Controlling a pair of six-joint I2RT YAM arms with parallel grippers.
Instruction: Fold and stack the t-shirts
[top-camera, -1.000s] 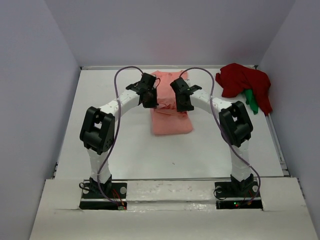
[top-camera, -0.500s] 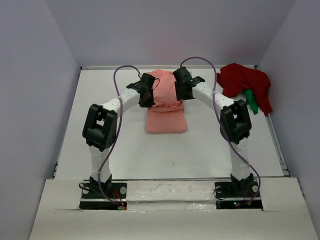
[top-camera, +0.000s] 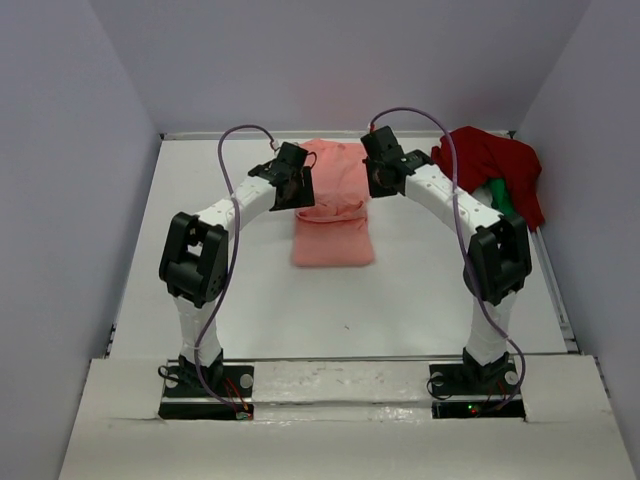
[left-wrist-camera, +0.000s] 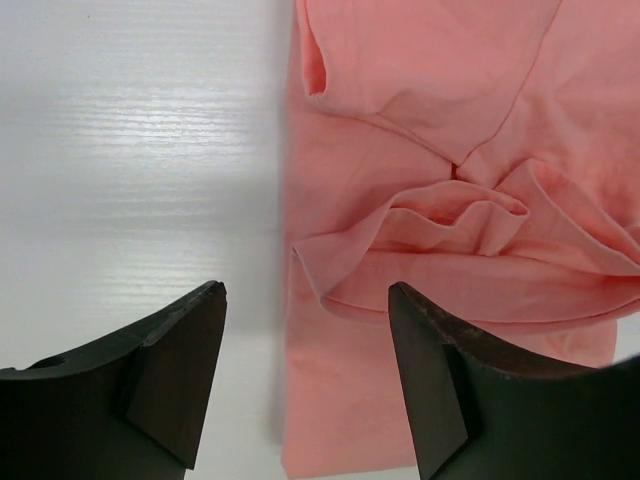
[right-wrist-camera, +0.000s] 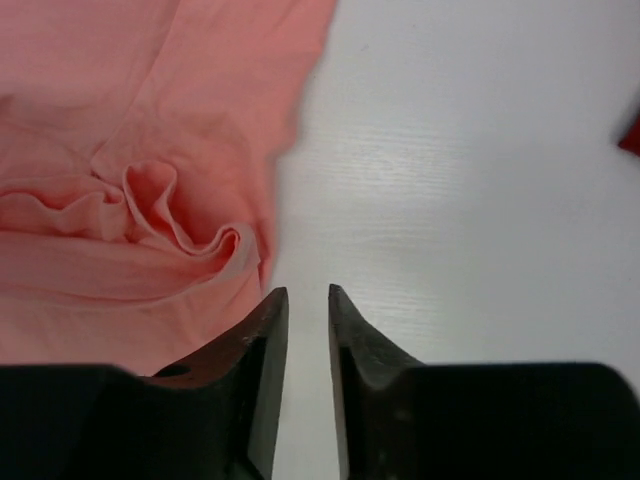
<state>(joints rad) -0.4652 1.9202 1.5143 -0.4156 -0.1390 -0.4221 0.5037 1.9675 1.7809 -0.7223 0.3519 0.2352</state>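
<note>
The green t-shirt (top-camera: 506, 203) near the counter's far right corner lies mostly hidden under the dark red t-shirt (top-camera: 487, 158). From above, the left tool (top-camera: 298, 197) and right tool (top-camera: 377, 188) cover the salmon-pink t-shirt's (top-camera: 333, 238) far corners. Both wrist views crop it.

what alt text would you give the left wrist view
A salmon-pink t-shirt lies rumpled on the white table, filling the right of the view. The left gripper hangs open and empty at the bottom, its two black fingers either side of the shirt's edge.
</note>
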